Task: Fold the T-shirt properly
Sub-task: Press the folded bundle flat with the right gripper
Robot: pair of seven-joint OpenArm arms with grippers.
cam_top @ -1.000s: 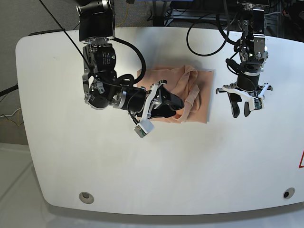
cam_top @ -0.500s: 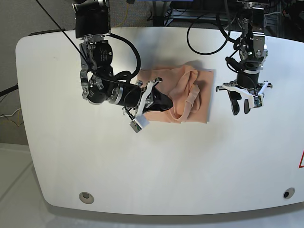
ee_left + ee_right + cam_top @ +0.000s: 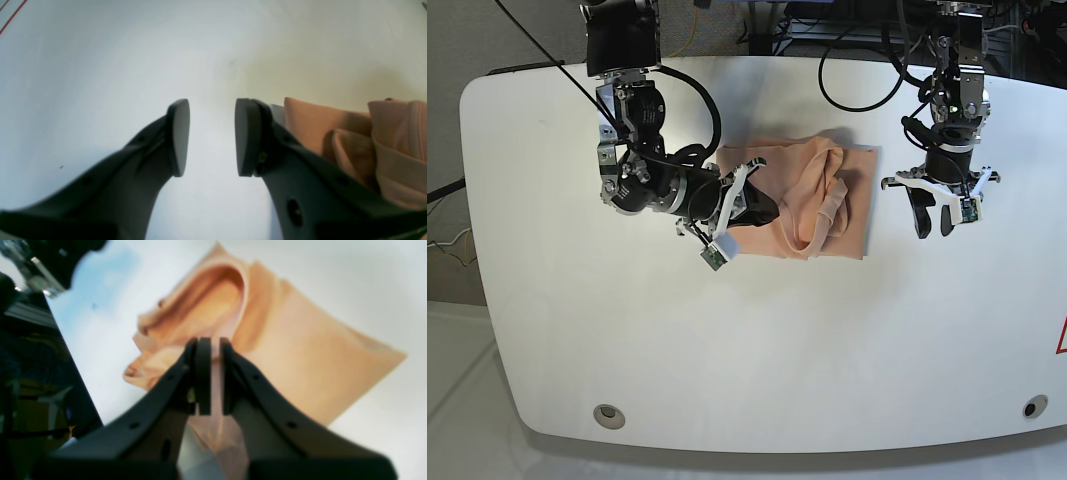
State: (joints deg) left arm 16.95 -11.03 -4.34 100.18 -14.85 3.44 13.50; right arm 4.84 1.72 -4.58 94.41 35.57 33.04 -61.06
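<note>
One T-shirt (image 3: pixel 802 205) lies on the white table (image 3: pixel 757 350), a little toward twelve o'clock from the table's middle in the base view. It is a rumpled, partly folded bundle: a flat layer underneath with a squared corner at about five o'clock, and a raised, twisted band of hem running across its top. In the right wrist view the same peach cloth (image 3: pixel 287 350) fills the centre, with a curled opening at its eleven o'clock end.

Two arms work here. The right gripper (image 3: pixel 749 207) sits at the shirt's nine o'clock edge, its dark fingers (image 3: pixel 203 380) drawn almost together over the fabric; a thin strip of cloth shows in the slit between them, though the blur leaves it unclear whether that cloth is actually pinched. This gripper and its arm cover the shirt's nine o'clock side in the base view.

The left gripper (image 3: pixel 934 212) hangs off the shirt's three o'clock edge, over bare table, its two pads (image 3: pixel 178 136) moderately apart and holding nothing. In its own view the shirt's edge (image 3: pixel 353 140) lies just beside the pad nearer the shirt.

Black cables (image 3: pixel 867 70) loop at twelve o'clock.
</note>
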